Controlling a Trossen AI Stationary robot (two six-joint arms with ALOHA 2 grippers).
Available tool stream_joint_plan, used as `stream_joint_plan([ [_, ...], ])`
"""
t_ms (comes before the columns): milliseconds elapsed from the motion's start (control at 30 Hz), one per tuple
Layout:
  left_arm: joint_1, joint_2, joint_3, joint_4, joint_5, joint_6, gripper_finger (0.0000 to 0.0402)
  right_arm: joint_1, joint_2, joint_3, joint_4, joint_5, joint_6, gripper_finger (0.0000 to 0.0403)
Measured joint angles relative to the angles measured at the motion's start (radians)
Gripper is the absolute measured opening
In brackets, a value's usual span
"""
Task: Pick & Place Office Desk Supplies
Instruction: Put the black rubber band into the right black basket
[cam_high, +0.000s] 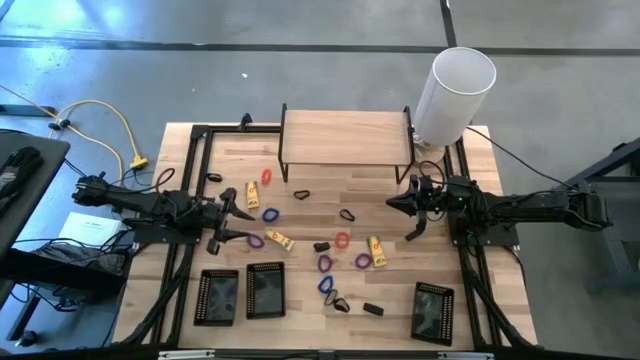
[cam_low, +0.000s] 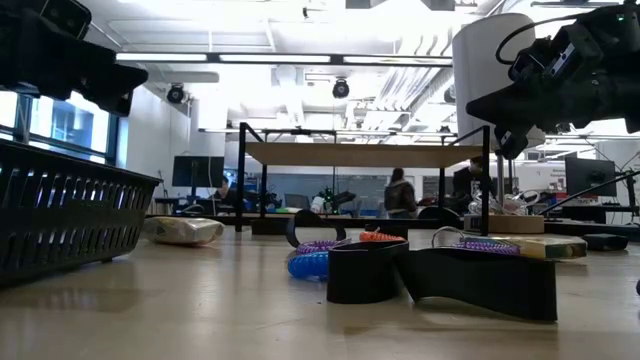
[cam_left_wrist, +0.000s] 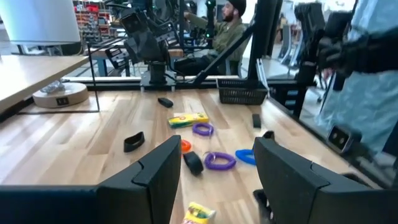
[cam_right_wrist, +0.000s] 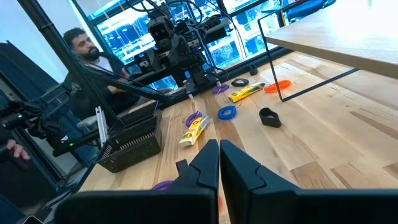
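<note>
Office desk supplies lie scattered on the wooden table (cam_high: 390, 300): yellow packets (cam_high: 279, 239), purple loops (cam_high: 325, 263), blue loops (cam_high: 270, 214), orange loops (cam_high: 343, 240) and black clips (cam_high: 347, 214). My left gripper (cam_high: 236, 216) hovers open at the table's left, pointing level toward the right. In its wrist view a purple loop (cam_left_wrist: 219, 160), a black clip (cam_left_wrist: 193, 163) and a yellow packet (cam_left_wrist: 199, 213) lie on the table ahead of the open left gripper (cam_left_wrist: 214, 186). My right gripper (cam_high: 392, 203) hangs shut at the table's right, holding nothing, its tips (cam_right_wrist: 219, 168) together.
Two black mesh trays (cam_high: 219, 297) (cam_high: 265, 289) stand at the near left, another (cam_high: 433, 312) at the near right. A wooden shelf riser (cam_high: 346, 140) on black legs stands at the far edge, a tall white cylinder (cam_high: 455, 90) beside it. A person (cam_left_wrist: 227, 28) sits beyond the table.
</note>
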Motion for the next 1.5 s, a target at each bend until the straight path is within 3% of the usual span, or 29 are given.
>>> stream_joint_plan([
  [233, -0.005, 0.0, 0.0, 0.098, 0.021, -0.077, 0.0197, 0.0, 0.0, 0.0, 0.0, 0.025, 0.002, 0.0003],
  [367, -0.013, 0.0, 0.0, 0.179, 0.077, -0.075, 0.0197, 0.0, 0.0, 0.0, 0.018, 0.073, 0.105, 0.0003],
  [600, -0.019, 0.0, 0.0, 0.26, 0.119, -0.019, 0.0197, 0.026, 0.0, 0.002, 0.24, 0.035, 0.071, 0.0003],
  [700, -0.019, 0.0, 0.0, 0.285, 0.106, -0.047, 0.0197, 0.05, 0.001, 0.047, 0.235, 0.036, 0.028, 0.0003],
  [967, -0.018, 0.0, 0.001, 0.374, 0.004, -0.085, 0.0197, 0.099, -0.001, 0.217, 0.113, -0.008, -0.034, 0.0003],
  [1133, -0.018, 0.02, 0.044, 0.383, -0.018, -0.073, 0.0197, 0.153, 0.001, 0.357, -0.072, -0.015, -0.1, 0.0003],
  [1500, -0.018, 0.286, 0.296, 0.382, -0.028, 0.024, 0.0197, 0.289, 0.01, 0.734, -0.535, 0.053, -0.239, 0.0003],
])
